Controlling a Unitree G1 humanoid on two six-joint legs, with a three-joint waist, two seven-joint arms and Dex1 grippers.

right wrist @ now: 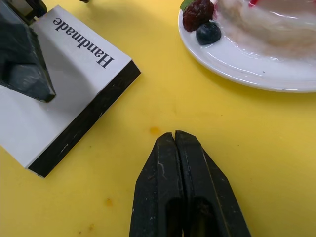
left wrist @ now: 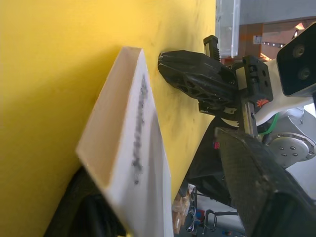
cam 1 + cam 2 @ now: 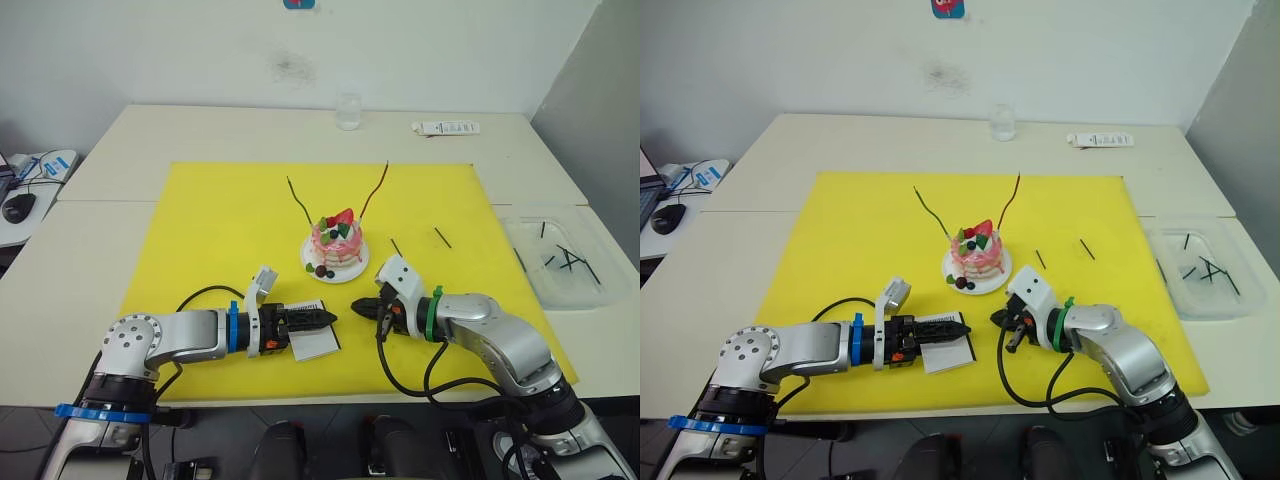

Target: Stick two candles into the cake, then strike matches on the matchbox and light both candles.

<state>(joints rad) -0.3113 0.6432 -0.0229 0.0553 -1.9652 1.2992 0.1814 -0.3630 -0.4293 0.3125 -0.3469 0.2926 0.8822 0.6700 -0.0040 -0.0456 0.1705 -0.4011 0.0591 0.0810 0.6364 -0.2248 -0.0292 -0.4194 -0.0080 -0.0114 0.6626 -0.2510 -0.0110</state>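
The right gripper [image 1: 174, 136] has its jaws closed on nothing visible, low over the yellow mat [image 3: 200, 230]. The left gripper [image 3: 322, 318] is closing its jaws on the flat white matchbox with a black striking edge [image 1: 74, 94]. No short black match [image 3: 442, 237] is held, so a strike is likely to fail. The thin red and green candles [image 3: 375, 188] stand in the small pink cake on its white plate [image 3: 336, 247]; an arm sweep could topple them.

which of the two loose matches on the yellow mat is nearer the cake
The match lying just off the cake on the robot's right side. The other match sits further out, towards the clear tray.
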